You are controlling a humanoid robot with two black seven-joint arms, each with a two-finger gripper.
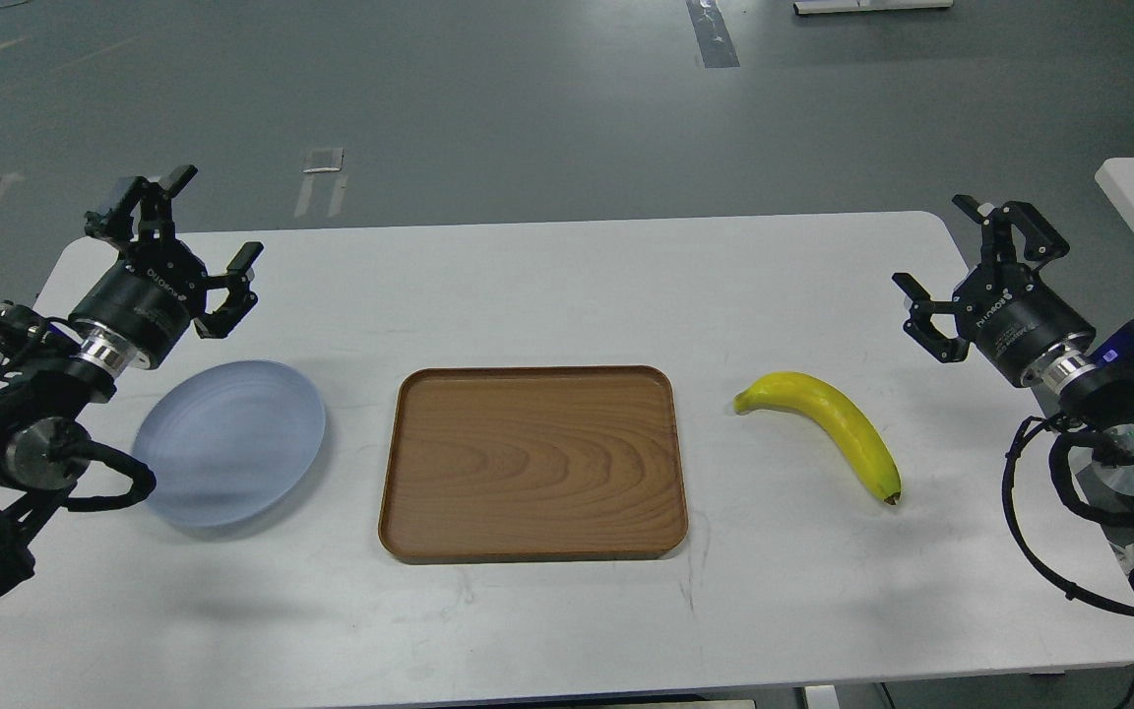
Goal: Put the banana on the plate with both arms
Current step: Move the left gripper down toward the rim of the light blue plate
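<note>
Nothing done yet. Banana (828, 425) untouched on surface (547, 286), just inward of spread right fingers (953, 258). Plate (229, 443) bare, beside spread left fingers (195, 219); tray (533, 463) between. Grasp, handover, placing all remain.

left gripper (191, 236): white brand lettering on wrist body, upside down, too small to read surely | right gripper (951, 258): same white lettering, likewise unclear
</note>
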